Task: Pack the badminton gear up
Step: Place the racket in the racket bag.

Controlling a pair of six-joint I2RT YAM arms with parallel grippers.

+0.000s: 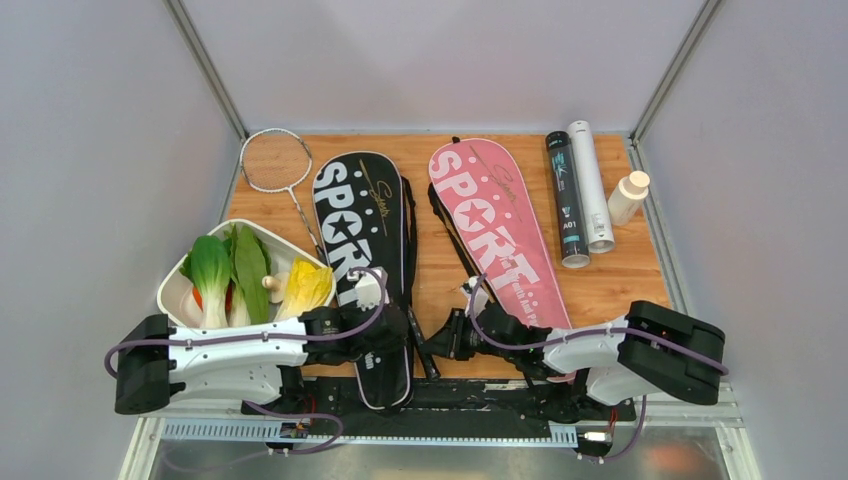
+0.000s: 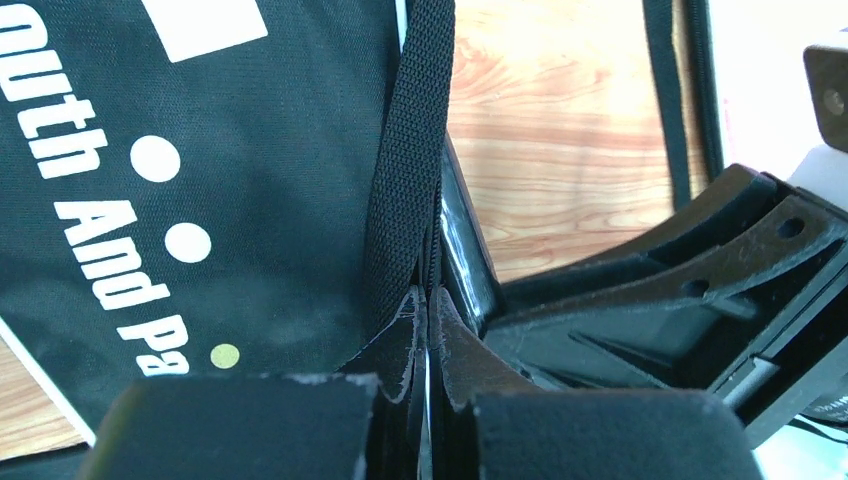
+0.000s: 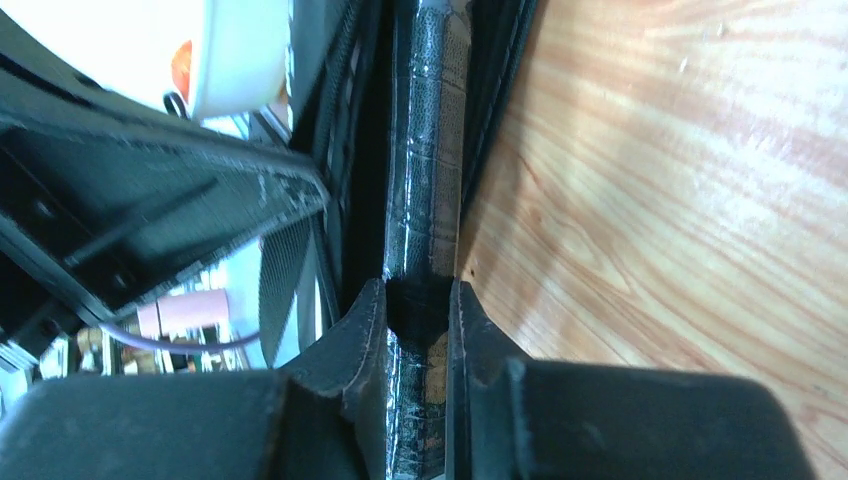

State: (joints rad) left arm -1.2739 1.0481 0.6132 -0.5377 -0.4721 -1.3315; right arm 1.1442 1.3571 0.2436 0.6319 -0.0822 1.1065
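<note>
"SPORT" on the black bag (image 1: pixel 350 205) and pink bag (image 1: pixel 490 210); "A01" on the black tube (image 1: pixel 566 190)

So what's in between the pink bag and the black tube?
Nothing. In the top view, only a bare strip of the wooden table shows between the pink bag and the black tube.

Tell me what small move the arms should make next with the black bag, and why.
Probably the right hand should slide the racket handle a little farther into the black bag: it is clamped on the handle, which lies along the bag's edge, while the left hand pinches that edge by the strap.
</note>
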